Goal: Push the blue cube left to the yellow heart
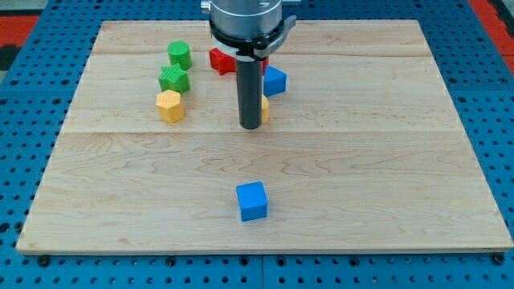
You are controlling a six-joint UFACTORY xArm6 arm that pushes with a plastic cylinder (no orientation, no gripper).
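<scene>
A blue cube (251,201) sits alone near the view's bottom centre of the wooden board (385,160). My tip (252,126) rests on the board well above it, towards the view's top. A yellow block (265,108) shows only as a sliver just right of the rod; its shape is hidden. A second yellow block (169,105), roughly hexagonal, lies at the left. Another blue block (275,80) sits just above and to the right of the rod.
Two green blocks (180,54) (173,79) stand above the left yellow block. A red block (221,60) lies behind the rod, partly hidden by the arm. A blue perforated table surrounds the board.
</scene>
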